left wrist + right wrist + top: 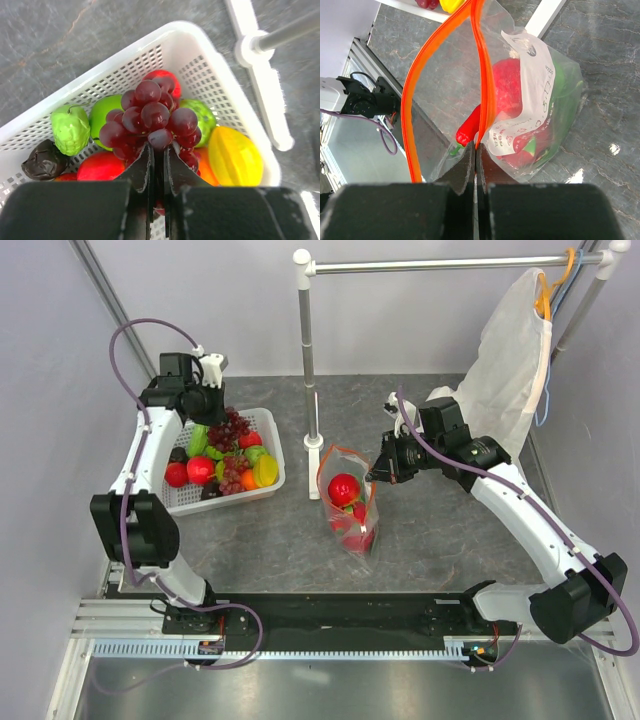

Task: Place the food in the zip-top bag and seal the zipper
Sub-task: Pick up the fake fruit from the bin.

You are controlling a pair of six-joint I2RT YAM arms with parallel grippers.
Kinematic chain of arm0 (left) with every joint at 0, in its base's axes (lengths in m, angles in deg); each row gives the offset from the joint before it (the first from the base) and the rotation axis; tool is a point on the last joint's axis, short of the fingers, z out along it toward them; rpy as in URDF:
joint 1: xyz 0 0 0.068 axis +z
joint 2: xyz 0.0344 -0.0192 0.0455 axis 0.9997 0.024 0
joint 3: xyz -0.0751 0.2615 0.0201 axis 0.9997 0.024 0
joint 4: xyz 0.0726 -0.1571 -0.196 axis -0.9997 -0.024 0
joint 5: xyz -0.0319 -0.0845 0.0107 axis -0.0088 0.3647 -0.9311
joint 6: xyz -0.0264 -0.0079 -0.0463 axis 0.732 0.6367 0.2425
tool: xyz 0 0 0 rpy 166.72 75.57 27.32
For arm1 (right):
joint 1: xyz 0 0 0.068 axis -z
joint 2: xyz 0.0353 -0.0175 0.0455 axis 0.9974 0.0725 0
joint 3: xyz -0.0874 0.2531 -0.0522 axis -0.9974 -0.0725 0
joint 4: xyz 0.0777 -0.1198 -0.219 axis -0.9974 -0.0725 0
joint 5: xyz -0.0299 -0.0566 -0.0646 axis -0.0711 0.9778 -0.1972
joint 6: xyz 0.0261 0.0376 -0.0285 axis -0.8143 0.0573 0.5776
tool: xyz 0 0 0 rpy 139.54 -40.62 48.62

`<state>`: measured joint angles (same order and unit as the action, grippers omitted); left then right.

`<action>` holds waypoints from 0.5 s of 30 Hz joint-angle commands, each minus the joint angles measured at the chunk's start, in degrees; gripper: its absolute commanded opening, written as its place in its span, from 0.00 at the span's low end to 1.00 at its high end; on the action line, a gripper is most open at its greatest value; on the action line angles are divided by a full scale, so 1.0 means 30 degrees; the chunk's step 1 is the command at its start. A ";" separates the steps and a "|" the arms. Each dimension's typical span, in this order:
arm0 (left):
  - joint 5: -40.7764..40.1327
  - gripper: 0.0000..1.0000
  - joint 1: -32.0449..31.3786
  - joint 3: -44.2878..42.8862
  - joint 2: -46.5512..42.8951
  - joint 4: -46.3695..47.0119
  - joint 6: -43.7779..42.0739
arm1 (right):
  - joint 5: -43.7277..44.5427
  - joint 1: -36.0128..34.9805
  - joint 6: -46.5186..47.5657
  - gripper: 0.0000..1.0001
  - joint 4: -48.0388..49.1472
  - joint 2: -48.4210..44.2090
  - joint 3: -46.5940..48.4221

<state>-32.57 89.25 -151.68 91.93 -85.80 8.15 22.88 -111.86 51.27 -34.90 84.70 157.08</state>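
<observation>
A: Where is the zip-top bag [350,512]?
B: Mid-table [450,540], limp and slippery. The right gripper [474,156] pinches its zipper [485,75].
A: The grapes [150,117]?
B: Light, knobbly, above the basket [200,60]. The left gripper [157,156] is closed on the bunch.

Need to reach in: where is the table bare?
Bare tabletop between white basket and zip-top bag, and from the bag to the arm bases. Crowded: the basket, full of fruit; right gripper holds the bag's rim.

Btm of grapes [155,115] hidden by left end effector [157,150]; zipper [487,75] cut off at top.
</observation>
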 commanded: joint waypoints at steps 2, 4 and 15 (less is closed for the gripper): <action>0.1917 0.02 -0.0032 -0.1671 -0.1978 -0.0701 -0.0048 | 0.0088 0.0002 0.0452 0.00 0.0132 -0.0028 0.0372; 0.2300 0.02 -0.0003 -0.2082 -0.2506 -0.1079 0.0187 | 0.0088 0.0001 0.0394 0.00 0.0102 -0.0057 0.0372; 0.8452 0.02 -0.2456 -0.4955 -0.5083 -0.3513 0.1448 | 0.0235 0.0002 0.0189 0.00 0.0190 0.0206 0.0635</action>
<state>-17.83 86.56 -163.14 82.27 -94.17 9.99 22.94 -111.86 51.51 -35.23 84.85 157.10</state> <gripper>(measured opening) 0.070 0.007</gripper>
